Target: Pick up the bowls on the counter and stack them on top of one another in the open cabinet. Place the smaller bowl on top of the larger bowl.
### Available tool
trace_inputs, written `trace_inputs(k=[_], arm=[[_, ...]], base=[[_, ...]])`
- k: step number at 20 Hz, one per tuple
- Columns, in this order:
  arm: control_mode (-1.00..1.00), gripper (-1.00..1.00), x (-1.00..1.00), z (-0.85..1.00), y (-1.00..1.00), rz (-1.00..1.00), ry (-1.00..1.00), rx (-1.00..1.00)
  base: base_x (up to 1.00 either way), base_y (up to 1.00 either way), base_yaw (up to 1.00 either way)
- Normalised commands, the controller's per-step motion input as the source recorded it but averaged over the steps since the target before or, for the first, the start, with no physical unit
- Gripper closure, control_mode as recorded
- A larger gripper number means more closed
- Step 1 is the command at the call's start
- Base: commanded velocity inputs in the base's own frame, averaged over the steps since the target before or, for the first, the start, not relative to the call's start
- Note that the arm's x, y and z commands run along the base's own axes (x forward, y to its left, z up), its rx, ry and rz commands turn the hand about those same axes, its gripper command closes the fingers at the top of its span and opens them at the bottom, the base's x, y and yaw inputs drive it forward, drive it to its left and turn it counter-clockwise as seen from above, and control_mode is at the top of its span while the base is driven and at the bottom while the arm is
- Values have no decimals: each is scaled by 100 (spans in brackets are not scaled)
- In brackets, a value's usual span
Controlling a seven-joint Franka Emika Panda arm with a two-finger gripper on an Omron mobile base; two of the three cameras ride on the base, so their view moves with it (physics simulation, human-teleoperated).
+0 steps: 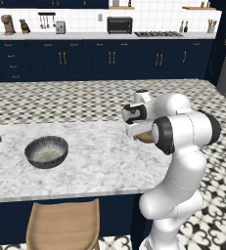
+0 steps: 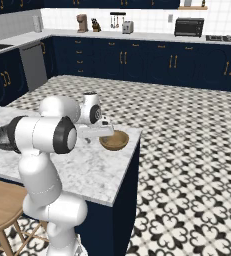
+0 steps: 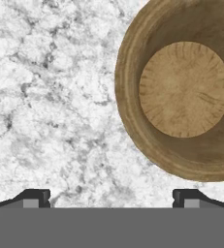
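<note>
Hovering above the counter (image 3: 50,97), your gripper (image 3: 111,197) had its jaws wide apart, holding nothing, beside the smaller bowl (image 3: 184,89).

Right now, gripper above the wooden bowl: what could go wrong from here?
The open gripper is off-centre: the smaller bowl lies to one side in the hand view, so a straight descent may close on bare counter. The bowl also sits near the counter's edge; a nudge could push it off.
</note>
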Motion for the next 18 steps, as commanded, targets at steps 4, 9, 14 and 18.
trace_inputs(k=[4,9,14,18], arm=[[-100,-100,16,-1,-3,0,0,0],[-100,-100,9,-33,-1,0,1,0],[-100,-100,12,-27,0,0,0,0],[-100,-100,25,0,-1,0,0,0]], base=[[0,0,0],[0,0,0],[0,0,0],[0,0,0]])
